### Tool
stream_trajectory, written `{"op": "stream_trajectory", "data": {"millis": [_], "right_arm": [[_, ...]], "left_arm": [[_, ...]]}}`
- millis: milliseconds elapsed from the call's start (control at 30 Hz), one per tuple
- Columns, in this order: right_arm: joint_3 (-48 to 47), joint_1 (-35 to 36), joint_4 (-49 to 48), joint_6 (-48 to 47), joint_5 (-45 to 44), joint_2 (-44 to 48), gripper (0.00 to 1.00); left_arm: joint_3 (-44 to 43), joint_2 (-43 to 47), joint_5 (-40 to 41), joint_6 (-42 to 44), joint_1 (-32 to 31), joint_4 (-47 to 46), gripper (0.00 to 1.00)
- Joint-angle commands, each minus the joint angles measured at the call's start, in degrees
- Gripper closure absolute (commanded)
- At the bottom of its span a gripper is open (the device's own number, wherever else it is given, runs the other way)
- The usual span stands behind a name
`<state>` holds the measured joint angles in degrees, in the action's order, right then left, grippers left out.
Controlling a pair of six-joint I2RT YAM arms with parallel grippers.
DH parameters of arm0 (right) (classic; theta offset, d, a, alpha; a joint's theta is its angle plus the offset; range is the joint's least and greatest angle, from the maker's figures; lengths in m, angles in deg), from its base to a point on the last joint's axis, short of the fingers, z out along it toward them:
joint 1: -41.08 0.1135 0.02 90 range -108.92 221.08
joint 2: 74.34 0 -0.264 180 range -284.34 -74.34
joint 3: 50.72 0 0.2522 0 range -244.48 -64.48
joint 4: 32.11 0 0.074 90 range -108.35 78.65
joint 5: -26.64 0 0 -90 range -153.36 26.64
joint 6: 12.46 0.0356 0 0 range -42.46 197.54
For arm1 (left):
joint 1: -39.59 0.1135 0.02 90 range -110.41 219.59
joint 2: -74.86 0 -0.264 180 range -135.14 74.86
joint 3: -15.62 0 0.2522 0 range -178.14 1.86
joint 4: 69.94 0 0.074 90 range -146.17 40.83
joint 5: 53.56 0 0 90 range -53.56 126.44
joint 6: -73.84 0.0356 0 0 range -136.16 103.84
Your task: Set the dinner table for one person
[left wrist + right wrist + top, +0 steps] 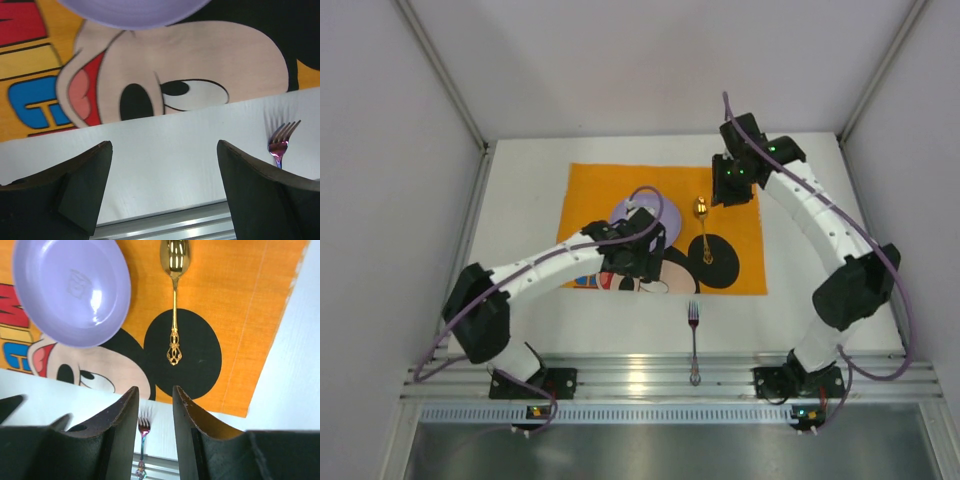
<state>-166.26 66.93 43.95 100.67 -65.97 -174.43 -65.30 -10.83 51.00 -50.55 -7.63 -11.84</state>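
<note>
The white dinner table (520,210) fills the floor of the walled work cell, running from the metal rail (620,375) at its near edge to the back wall. An orange Mickey Mouse placemat (590,195) lies flat across its far middle. On the mat sit a lilac plate (72,290) and, just to its right and apart from it, a gold spoon (174,300). The spoon's bowl points to the far side and its ornate handle end rests on a black ear of the print. A rainbow-tinted fork (693,335) lies on bare tabletop just off the mat's near edge, tines toward the mat, handle reaching the rail. The left gripper (164,145) hangs over that near edge beside the plate, its jaws spread wide and empty. The right gripper (155,390) is poised above the mat's far right part near the spoon, its fingers a narrow gap apart — nothing between them.
</note>
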Motion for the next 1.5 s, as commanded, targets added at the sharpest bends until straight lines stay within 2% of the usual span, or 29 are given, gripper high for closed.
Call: {"op": "stream_trajectory", "data": {"millis": [0, 167, 267, 500, 633, 733, 867, 967, 1100, 1300, 1400, 1467], "right_arm": [[0.3, 0.3, 2.7, 0.1, -2.1, 7.2, 0.66], [7.3, -2.2, 4.4, -0.6, -3.5, 15.1, 0.67], [11.1, -4.2, 5.5, -1.2, -3.5, 17.4, 0.68], [13.1, -7.3, 7.9, -0.1, -2.5, 19.8, 0.7], [12.9, -7.6, 8.0, 1.4, -0.5, 21.2, 0.7], [14.2, -7.7, 7.6, 1.6, 1.1, 23.8, 0.7], [19.7, -7.7, 4.3, 1.8, 7.0, 27.8, 0.72], [24.0, -7.7, 3.4, 1.9, 11.3, 30.1, 0.74], [26.7, -7.4, 3.5, 2.4, 12.2, 35.0, 0.74], [29.4, -5.7, 4.8, 3.8, 15.5, 39.8, 0.75], [29.8, -4.2, 5.5, 3.7, 14.8, 41.5, 0.75], [30.8, -3.3, 5.9, 3.6, 14.1, 42.3, 0.75]], "left_arm": [[-5.6, -7.5, -5.9, 1.9, -5.2, -3.8, 0.09], [-12.4, -18.7, -8.2, 3.0, -14.4, -2.7, 0.1], [-16.2, -22.5, -9.6, 2.1, -16.8, -0.8, 0.1], [-18.5, -23.4, -10.3, -3.5, -19.7, 0.8, 0.11], [-18.6, -24.4, -6.0, -8.8, -21.8, 2.6, 0.12], [-18.5, -25.2, -5.7, -11.1, -23.4, 3.2, 0.14], [-19.2, -26.7, -3.5, -14.7, -25.5, 4.0, 0.16], [-21.1, -29.4, -1.5, -20.2, -25.9, 5.5, 0.28], [-21.6, -33.2, -0.3, -27.3, -26.3, 7.0, 0.4], [-21.6, -38.0, -0.2, -32.2, -26.8, 6.0, 0.62], [-21.2, -39.2, -0.3, -34.1, -26.9, 5.2, 0.86], [-21.3, -39.4, -0.2, -34.6, -26.8, 5.7, 0.94]]}}
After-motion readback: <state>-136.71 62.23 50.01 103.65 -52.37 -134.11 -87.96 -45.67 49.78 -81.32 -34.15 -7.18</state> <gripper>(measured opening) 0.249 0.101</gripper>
